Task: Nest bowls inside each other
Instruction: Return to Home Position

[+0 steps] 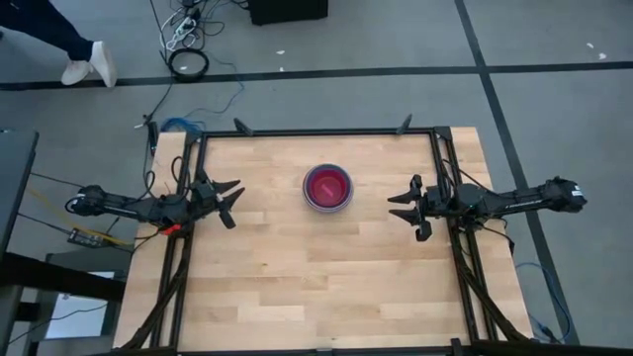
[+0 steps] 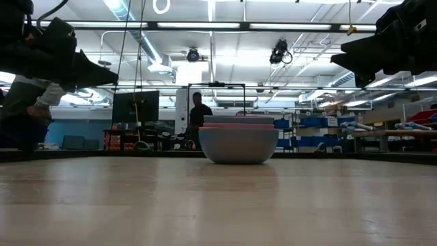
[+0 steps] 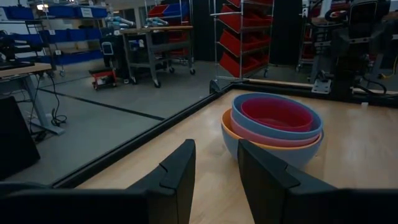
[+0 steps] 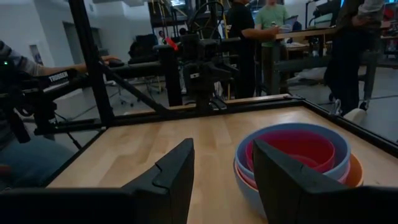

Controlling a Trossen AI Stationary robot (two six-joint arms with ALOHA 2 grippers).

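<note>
The bowls [image 1: 327,188] stand nested in one stack at the middle of the table. A red one [image 3: 277,113] is innermost, with blue, pink and orange rims around it, and a pale blue-grey one [image 2: 238,147] is outermost, its base on the wood. My left gripper [image 1: 234,203] hovers open near the table's left edge, pointing level at the stack [image 3: 273,127]. My right gripper [image 1: 394,206] hovers open to the right of the stack [image 4: 292,155], also level. Both gripper gaps [image 3: 216,152] [image 4: 222,149] hold nothing.
A black frame rail [image 1: 316,132] runs along the table's far edge and both sides. Bare wood [image 1: 316,287] lies all around the stack. Beyond the table are shelves, benches and people standing [image 4: 249,31]; a person's shoes [image 1: 91,67] show on the floor.
</note>
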